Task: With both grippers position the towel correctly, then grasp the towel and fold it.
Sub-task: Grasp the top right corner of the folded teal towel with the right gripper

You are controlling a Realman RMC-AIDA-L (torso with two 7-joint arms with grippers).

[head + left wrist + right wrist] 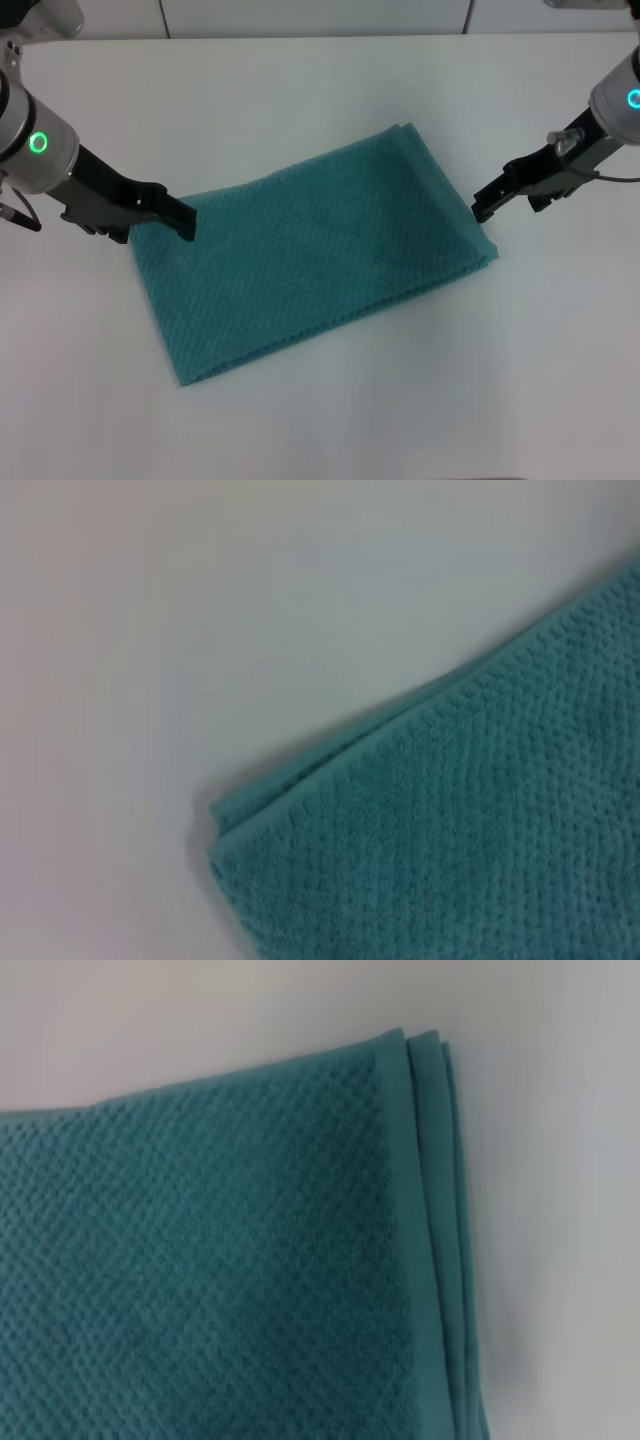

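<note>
While lying folded on the white table (320, 90), teal towel (310, 255); left gripper (180, 222) hovering over its corner, right gripper (484, 204) nearing its edge, both wide open.

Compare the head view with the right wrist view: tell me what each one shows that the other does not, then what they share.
Only the head view shows both arms: the left gripper at the towel's far left corner, the right gripper by its right short edge, and the whole towel lying skewed on the white table.

Only the right wrist view shows the stacked layered hems along one edge, so the towel is already folded in layers, and the waffle weave up close.

Both show the teal towel flat on the white table.
</note>
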